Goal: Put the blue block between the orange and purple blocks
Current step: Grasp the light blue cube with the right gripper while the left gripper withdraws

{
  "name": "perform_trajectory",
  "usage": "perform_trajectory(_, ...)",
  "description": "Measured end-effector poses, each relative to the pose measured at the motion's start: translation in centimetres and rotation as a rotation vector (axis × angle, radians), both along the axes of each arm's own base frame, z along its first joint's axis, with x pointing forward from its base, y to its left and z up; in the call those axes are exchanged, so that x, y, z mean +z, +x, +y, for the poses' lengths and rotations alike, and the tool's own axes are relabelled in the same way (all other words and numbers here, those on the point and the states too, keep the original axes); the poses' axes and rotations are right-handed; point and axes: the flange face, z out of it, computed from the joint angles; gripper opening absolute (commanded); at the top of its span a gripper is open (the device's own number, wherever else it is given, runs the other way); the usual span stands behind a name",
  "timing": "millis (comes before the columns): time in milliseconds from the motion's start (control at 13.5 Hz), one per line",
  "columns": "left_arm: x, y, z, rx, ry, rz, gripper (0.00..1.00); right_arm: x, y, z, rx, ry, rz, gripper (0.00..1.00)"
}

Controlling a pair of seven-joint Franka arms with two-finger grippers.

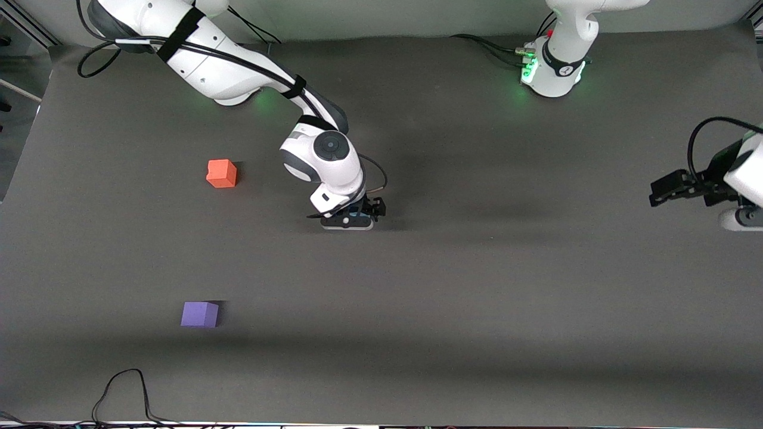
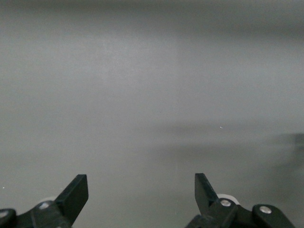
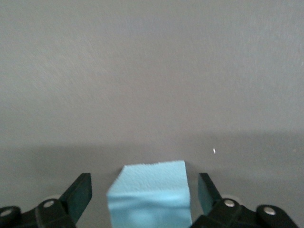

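A thin black cable (image 1: pixel 128 393) lies on the gray table (image 1: pixel 477 298) at the edge closest to the front camera. The purple block (image 1: pixel 199 314) is the landmark here; it sits on the table a little farther from the camera than the cable.

The orange block (image 1: pixel 222 173) sits well apart from the purple block, farther from the camera and almost straight in line with it. The table between the two blocks is bare.

The blue block (image 3: pixel 151 194) is on the table, farther from the camera than the purple block and more toward the left arm's end. The right pincer (image 1: pixel 353 219) is down low around it. Its fingers (image 3: pixel 78 194) are spread wide, one on each side of the blue block, with a small gap on both sides.

The left pincer (image 1: pixel 670 189) waits in the air, well apart from the purple block, over the left arm's end of the table. Its fingers (image 2: pixel 76 194) are spread wide with nothing between them.
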Motion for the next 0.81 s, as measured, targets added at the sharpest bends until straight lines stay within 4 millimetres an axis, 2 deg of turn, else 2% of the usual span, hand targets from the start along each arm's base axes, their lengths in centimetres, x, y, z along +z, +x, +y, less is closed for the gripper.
perform_trajectory(148, 0.9, -0.6, 0.0, -0.01, 0.0, -0.015, 1.0, -0.6, -0.6, -0.2, -0.001, -0.008, 0.012, 0.48)
perform_trajectory(222, 1.1, -0.7, 0.0, -0.016, 0.0, -0.018, 1.0, -0.6, -0.6, -0.2, -0.005, -0.008, 0.013, 0.34)
perform_trajectory(296, 1.3, -0.8, 0.0, -0.02, 0.0, -0.022, 1.0, -0.6, -0.6, -0.2, -0.005, -0.008, 0.012, 0.26)
perform_trajectory(519, 1.8, -1.0, -0.1, -0.036, 0.0, -0.031, 1.0, 0.8, 0.1, -0.3, -0.011, -0.003, -0.011, 0.25)
perform_trajectory(667, 2.0, -1.1, -0.4, -0.051, 0.0, -0.033, 1.0, 3.6, 1.2, -1.1, -0.026, -0.026, -0.044, 0.25)
perform_trajectory(815, 2.0, -1.1, -0.6, -0.065, 0.0, -0.034, 1.0, 7.0, 2.8, -2.8, -0.042, -0.026, -0.078, 0.25)
